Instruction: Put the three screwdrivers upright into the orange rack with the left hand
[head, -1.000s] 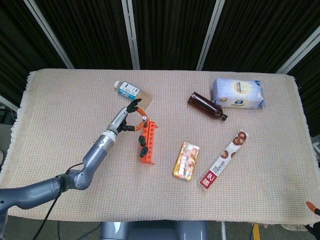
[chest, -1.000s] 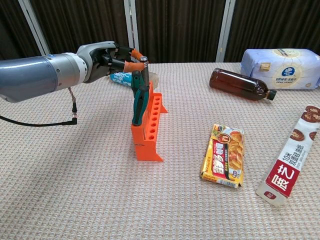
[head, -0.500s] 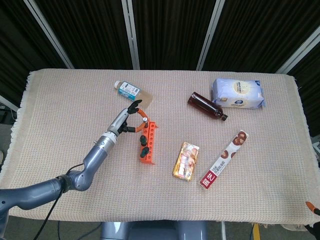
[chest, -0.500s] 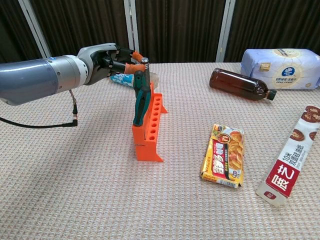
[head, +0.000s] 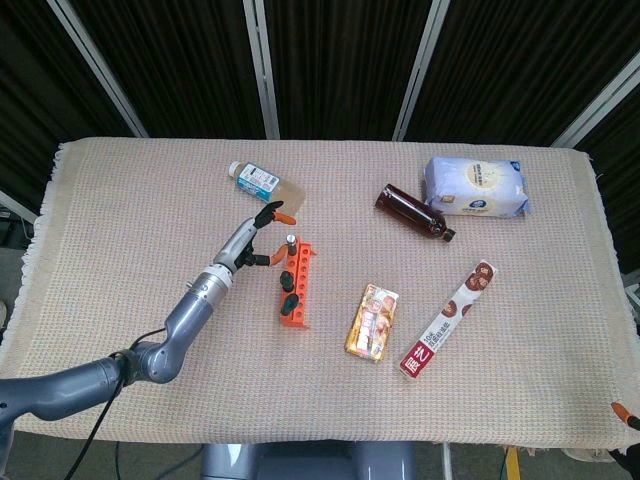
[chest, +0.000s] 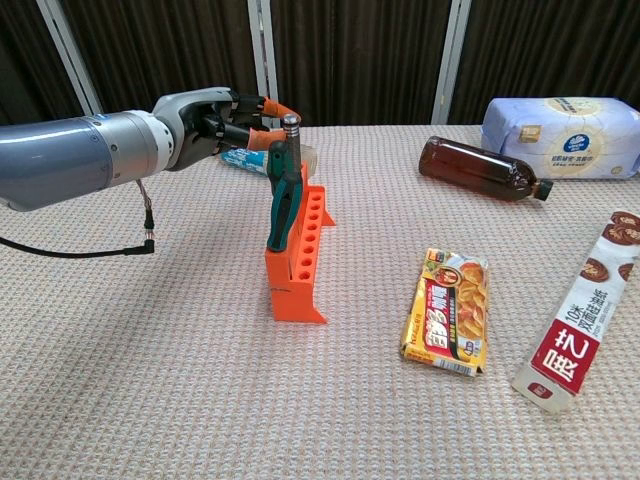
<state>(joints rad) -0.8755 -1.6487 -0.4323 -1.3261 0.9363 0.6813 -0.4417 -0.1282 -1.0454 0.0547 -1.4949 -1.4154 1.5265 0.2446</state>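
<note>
Chest view shows the left hand (chest: 215, 120) hovering with fingers spread, holding nothing, just left of the orange rack (chest: 297, 262). Screwdrivers (chest: 281, 200) stand upright in the rack's holes, directly right of the fingertips, their number not clear from this side. Behind the hand lies a small labelled bottle (head: 262, 182).

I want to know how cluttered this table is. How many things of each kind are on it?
Screwdrivers: 3, in the rack
Orange rack: 1
Bottles: 2, brown bottle and clear bottle
Packets: 3, white pack, yellow packet, long red-and-white packet
Total: 9
</note>
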